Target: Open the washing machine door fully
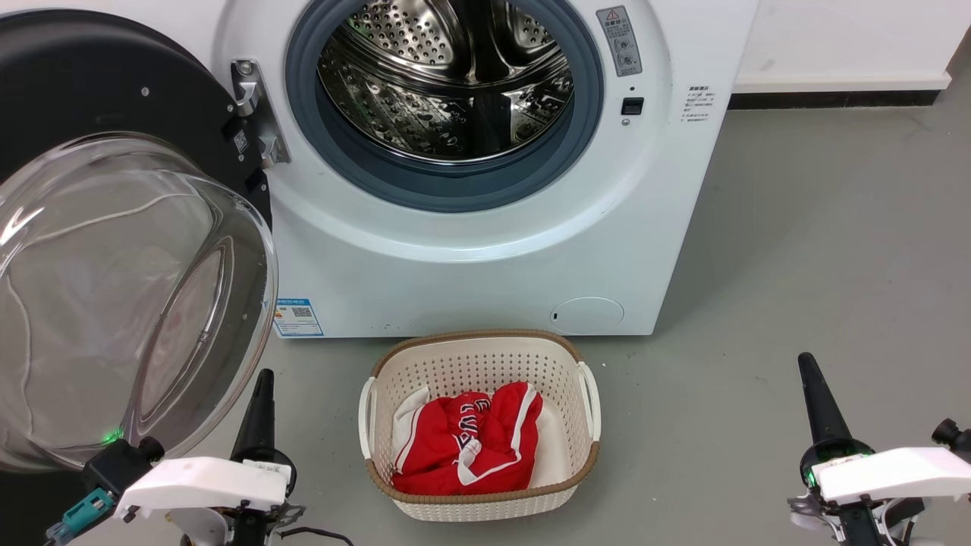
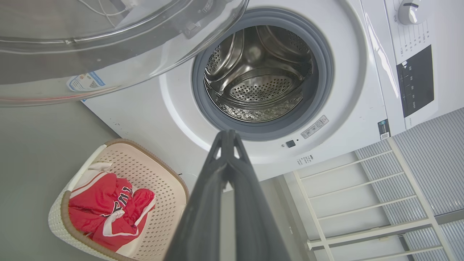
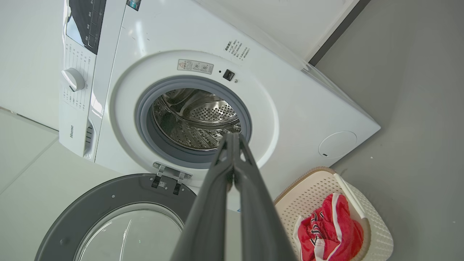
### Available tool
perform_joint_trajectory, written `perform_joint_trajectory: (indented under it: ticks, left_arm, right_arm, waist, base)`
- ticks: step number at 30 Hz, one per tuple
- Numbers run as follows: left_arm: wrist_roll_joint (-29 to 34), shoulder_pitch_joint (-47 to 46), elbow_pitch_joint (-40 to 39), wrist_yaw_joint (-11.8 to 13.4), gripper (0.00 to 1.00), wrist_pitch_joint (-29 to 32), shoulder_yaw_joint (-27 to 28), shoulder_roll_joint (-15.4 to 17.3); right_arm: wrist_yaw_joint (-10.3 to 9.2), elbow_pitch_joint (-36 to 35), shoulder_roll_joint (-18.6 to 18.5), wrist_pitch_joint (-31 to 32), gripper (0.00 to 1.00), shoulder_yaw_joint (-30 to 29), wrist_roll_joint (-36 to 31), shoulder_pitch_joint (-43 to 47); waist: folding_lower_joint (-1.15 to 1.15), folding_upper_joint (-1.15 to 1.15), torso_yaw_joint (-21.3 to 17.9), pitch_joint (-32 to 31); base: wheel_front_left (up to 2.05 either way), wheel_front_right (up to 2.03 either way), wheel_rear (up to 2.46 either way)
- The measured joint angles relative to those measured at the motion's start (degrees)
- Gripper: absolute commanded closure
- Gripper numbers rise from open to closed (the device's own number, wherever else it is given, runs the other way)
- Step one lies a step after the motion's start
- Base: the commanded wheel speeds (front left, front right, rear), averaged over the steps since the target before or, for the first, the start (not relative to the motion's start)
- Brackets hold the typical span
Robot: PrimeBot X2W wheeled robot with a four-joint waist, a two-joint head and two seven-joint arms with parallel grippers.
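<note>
Looking from the head view, we find the washing machine door swung out on its hinge at the 9 o'clock side of the washing machine. This leaves the steel drum fully exposed. The door stands edge-on to the machine's front, and its glass bowl bulges toward 3 o'clock and toward us.

The left gripper sits just beside the bowl's lower rim, with the door at its 10 to 11 o'clock. We cannot tell whether finger and glass touch. The left wrist view shows its fingers pressed together, pinching nothing. The right gripper is well apart at 3 o'clock, likewise pressed together and empty-handed, so we judge the left arm the nearer one for any last push.

The door's plane runs from the hinge out toward us, so we judge that any further opening means pressing its inner face toward 9 o'clock. It looks nearly or wholly open already. What lies beyond the door at 9 o'clock is hidden, so we cannot say how much swing remains.

The laundry basket with its red garment rests on the floor at the left gripper's 3 o'clock, clear of the door's arc.
</note>
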Motion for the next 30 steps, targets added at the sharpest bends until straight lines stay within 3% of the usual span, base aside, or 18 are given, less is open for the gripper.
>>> perform_joint_trajectory:
  ticks: [30]
  left_arm:
    - [-17.0,-1.4,1.7,-1.0,1.0,4.4,1.4,-0.2]
  right_arm:
    - [-0.01,2.2,-0.1,3.6,1.0,-1.2,16.8,-1.5]
  waist:
    - [0.0,0.0,0.2,-0.1]
  base:
    - [0.0,0.0,0.0]
